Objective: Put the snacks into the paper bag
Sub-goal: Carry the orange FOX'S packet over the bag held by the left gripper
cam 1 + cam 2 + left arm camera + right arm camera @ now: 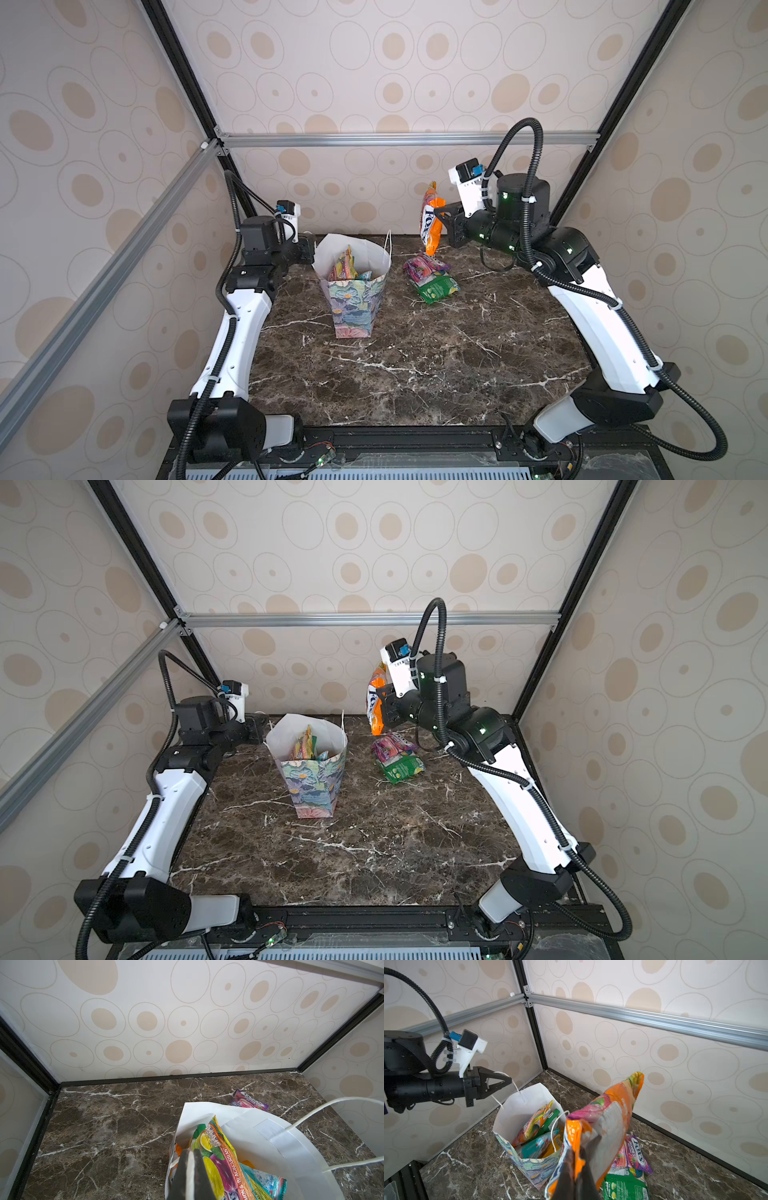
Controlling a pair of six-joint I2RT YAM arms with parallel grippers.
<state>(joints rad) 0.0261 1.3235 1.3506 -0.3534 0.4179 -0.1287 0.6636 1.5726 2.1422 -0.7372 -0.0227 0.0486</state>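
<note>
The paper bag [353, 307] [313, 787] stands upright and open at the back left of the table, floral outside and white inside [270, 1147] [512, 1109]. Several snacks [345, 266] [220, 1155] [537, 1126] stick up in it. My left gripper [311, 247] [264, 725] [190, 1154] [508, 1081] is shut on the bag's white cord handle at its left rim. My right gripper [446, 220] [384, 702] [576, 1159] is shut on an orange snack packet [432, 220] [376, 700] [610, 1113], held in the air right of the bag. Below it lie a purple packet [424, 266] [392, 746] [249, 1103] [636, 1153] and a green packet [438, 289] [403, 769] [625, 1186].
The dark marble table [415, 365] [374, 845] is closed in by patterned walls at the back and on both sides. An aluminium bar [395, 139] runs across the back wall above the arms. The bag's second cord handle [556, 1126] loops over its right rim.
</note>
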